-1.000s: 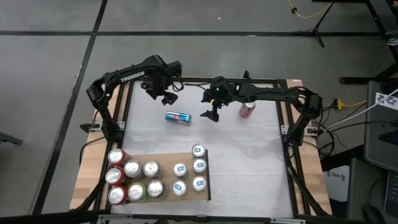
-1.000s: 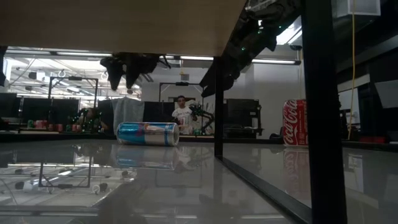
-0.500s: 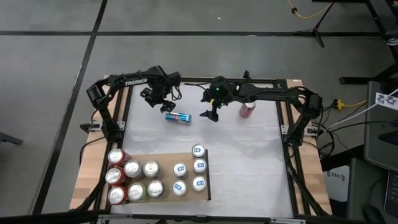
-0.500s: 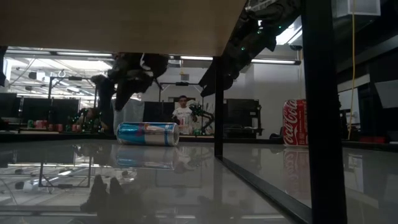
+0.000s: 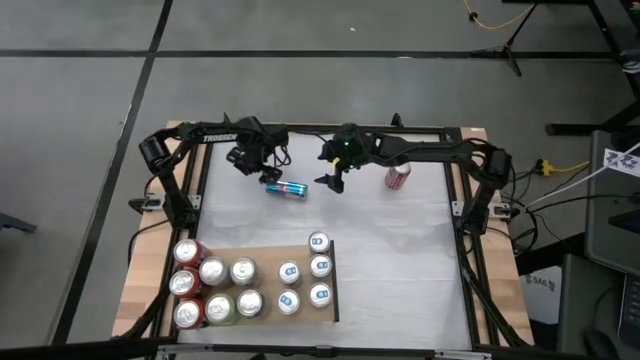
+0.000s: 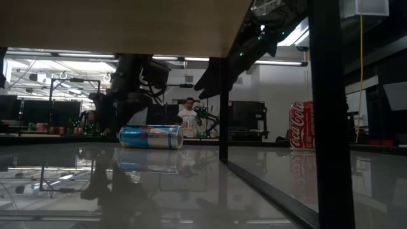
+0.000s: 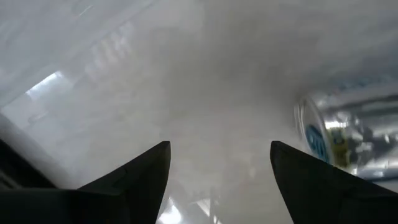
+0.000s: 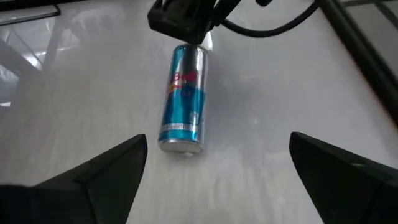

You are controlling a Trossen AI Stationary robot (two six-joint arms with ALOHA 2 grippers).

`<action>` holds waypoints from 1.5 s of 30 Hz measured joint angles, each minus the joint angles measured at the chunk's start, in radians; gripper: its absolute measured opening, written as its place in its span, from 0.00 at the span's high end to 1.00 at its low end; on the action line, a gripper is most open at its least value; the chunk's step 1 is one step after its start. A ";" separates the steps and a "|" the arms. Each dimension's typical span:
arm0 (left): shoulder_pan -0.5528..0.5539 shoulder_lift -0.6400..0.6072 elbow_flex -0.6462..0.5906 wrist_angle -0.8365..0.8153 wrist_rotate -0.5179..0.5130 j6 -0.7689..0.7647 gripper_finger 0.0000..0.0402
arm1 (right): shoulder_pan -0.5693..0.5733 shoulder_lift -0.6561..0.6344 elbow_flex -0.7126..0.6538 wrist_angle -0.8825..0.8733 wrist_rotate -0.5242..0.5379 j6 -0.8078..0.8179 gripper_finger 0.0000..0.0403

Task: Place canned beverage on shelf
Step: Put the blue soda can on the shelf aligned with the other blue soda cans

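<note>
the left hand, fingers spread and empty, hangs at one end of the blue can lying on its side on the white surface, well apart from the shelf. a nudge could roll the can away. the right hand, fingers wide, waits just beside it.

The slim blue and silver metal can lying on its side has a glossy, smooth skin. The white bench under it is polished enough to mirror it, while the flat light-brown wood-grain shelf looks matt.
</note>
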 joint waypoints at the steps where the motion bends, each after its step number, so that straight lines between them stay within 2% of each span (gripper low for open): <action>1: 0.000 0.000 -0.005 0.012 0.000 -0.002 0.33 | 0.000 0.011 0.000 0.005 -0.001 0.007 0.04; 14: -0.018 0.000 -0.017 0.054 0.025 0.006 0.33 | 0.000 0.134 -0.001 0.044 -0.002 0.042 0.04; 26: -0.018 -0.013 -0.009 0.096 0.074 0.002 0.33 | 0.000 0.136 -0.001 0.047 -0.011 0.042 0.04; 34: -0.027 -0.013 -0.009 0.109 0.130 -0.020 0.33 | 0.015 0.136 0.026 0.052 -0.105 0.138 0.04; 42: -0.057 -0.013 -0.009 0.114 0.150 -0.026 0.33 | 0.062 0.136 0.050 0.063 -0.103 0.146 0.04; 45: -0.067 -0.013 -0.008 0.116 0.150 -0.027 0.33 | 0.087 0.138 0.050 0.082 -0.054 0.146 0.04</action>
